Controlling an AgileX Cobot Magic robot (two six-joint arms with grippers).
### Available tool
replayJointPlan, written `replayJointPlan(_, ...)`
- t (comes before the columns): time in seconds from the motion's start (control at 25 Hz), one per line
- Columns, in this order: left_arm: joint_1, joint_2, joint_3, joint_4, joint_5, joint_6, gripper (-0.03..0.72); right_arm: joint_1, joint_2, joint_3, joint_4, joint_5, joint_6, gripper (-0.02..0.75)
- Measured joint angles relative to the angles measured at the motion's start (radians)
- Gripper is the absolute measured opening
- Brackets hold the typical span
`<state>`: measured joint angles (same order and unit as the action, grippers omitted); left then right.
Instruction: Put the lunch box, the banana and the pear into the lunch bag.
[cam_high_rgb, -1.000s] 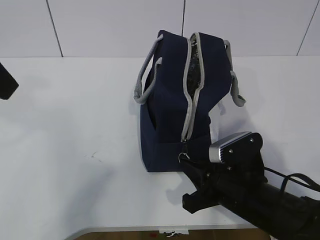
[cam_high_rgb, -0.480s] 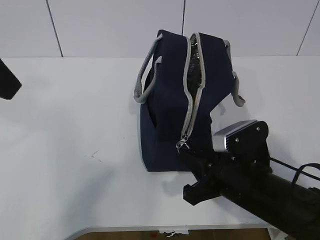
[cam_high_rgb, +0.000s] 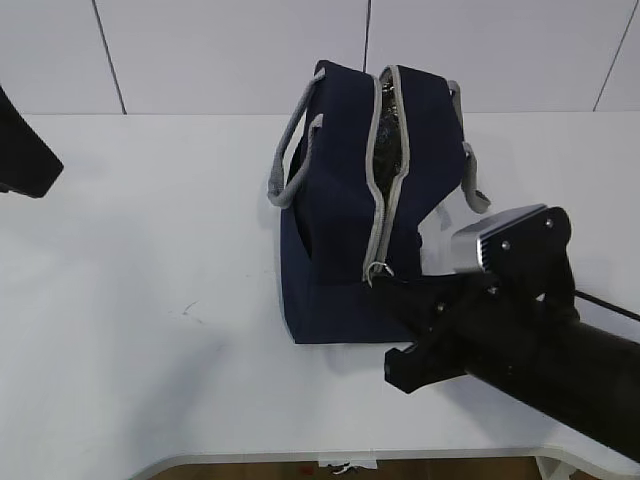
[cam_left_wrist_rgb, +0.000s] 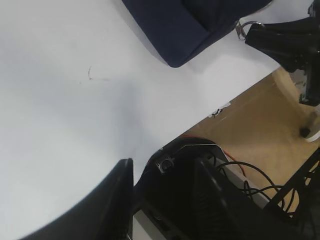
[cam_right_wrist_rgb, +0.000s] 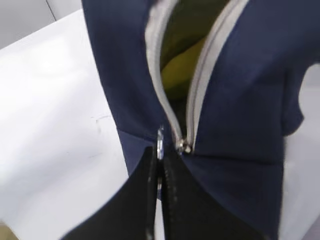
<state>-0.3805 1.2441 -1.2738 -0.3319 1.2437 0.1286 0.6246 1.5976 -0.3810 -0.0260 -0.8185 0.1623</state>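
Note:
The navy lunch bag (cam_high_rgb: 335, 240) lies on the white table (cam_high_rgb: 150, 250) with its grey zipper (cam_high_rgb: 385, 200) partly open along the top. My right gripper (cam_high_rgb: 380, 285) is shut on the zipper's ring pull (cam_right_wrist_rgb: 160, 141), next to the slider (cam_right_wrist_rgb: 185, 146) at the bag's near end. Through the gap in the right wrist view I see a yellow fruit (cam_right_wrist_rgb: 175, 72); I cannot tell whether it is the banana or the pear. A dull green surface (cam_right_wrist_rgb: 192, 22) above it may be the lunch box lid. My left gripper (cam_left_wrist_rgb: 162, 192) is open and empty, over the table's near edge.
Grey strap handles (cam_high_rgb: 290, 165) hang at both sides of the bag. The left arm (cam_high_rgb: 22, 150) shows at the far left edge of the exterior view. The floor, cables and robot base (cam_left_wrist_rgb: 240, 170) lie beyond the table's front edge.
My right gripper has moved away from the table's near edge with the ring pull, but the slider is still at the zipper's bottom end. The left arm has come slightly further into view.

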Motion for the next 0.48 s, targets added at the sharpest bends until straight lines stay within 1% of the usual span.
replayJointPlan(0.28, 0.0, 0.0, 0.0, -0.007, 0.0, 0.0, 0.307, 0.0, -0.099, 0.0, 0.0, 0.087, 0.0, 0.001)
replayJointPlan(0.48, 0.0, 0.0, 0.0, -0.007, 0.0, 0.0, 0.307, 0.0, -0.147, -0.064, 0.0, 0.208, 0.003, 0.001)
